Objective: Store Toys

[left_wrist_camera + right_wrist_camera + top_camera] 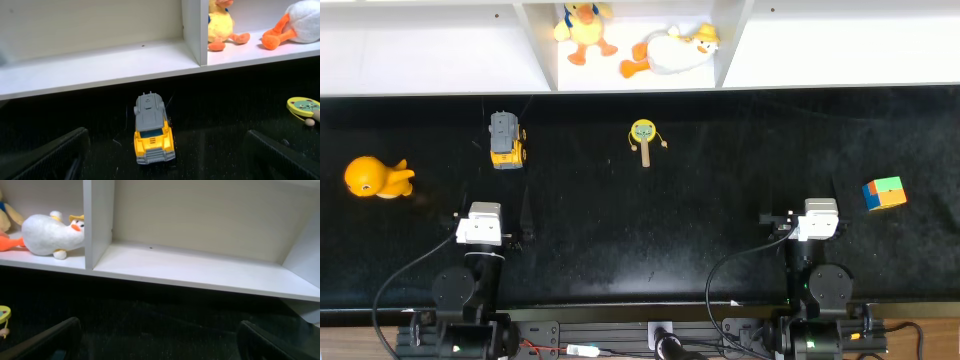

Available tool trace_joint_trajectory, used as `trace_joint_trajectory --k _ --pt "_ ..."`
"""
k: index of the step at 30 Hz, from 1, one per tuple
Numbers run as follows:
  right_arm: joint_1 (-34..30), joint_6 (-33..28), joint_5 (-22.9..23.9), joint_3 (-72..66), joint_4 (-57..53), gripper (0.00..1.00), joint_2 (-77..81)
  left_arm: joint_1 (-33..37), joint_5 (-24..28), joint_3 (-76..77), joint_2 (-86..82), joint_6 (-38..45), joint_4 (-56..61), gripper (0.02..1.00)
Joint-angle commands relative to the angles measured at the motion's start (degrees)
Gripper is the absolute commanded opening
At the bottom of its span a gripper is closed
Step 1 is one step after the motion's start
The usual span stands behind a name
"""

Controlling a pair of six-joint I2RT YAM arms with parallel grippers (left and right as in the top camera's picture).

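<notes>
Toys: 4 pcs lie loose on the black table, 2 pcs are already in the shelf.

1. Nearest the bases. Left claw and right claw are both spread wide w/ nothing btwn the fingers. Each sits high over the table ahead of its own base.
2. Mid table. Cube lies near the R claw, off to its right. Orange duck lies far L, well apart from the L claw.
3. Farther out. Toy truck stands on its wheels straight ahead of the L claw, nose toward it, short of the shelf edge. Rattle lies flat near table ctr, btwn the two arms, handle toward the bases.
4. Far edge. Shelf has three bays. The ctr bay holds the yellow plush duck and the white plush duck side by side.

Status (judged): no pick begun; the truck is the likely first item for the L arm.

Risks:
- Truck has wheels. One finger touching before both close may roll or turn it away.
- Rattle is thin and flat. Fingers may scrape the table or slip off the handle.
- Ctr bay is partly full. A toy set there may knock the plush ducks, and a low approach may strike the shelf lip or a divider.
- Rattle sits btwn the arms. Both reaching for it risks arm contact
</notes>
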Motion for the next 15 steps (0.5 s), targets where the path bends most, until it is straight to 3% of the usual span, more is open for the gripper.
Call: trace_joint_trajectory --k 1,15 --pt "-0.1 0.0 0.3 -0.8 0.3 0.996 -0.3 -0.2 -0.9 0.0 -0.6 1.0 -0.2 0.998" --pt "-0.1 0.0 0.3 -0.8 0.3 0.996 -0.3 -0.1 -2.3 0.0 -0.6 1.1 -0.3 0.998"
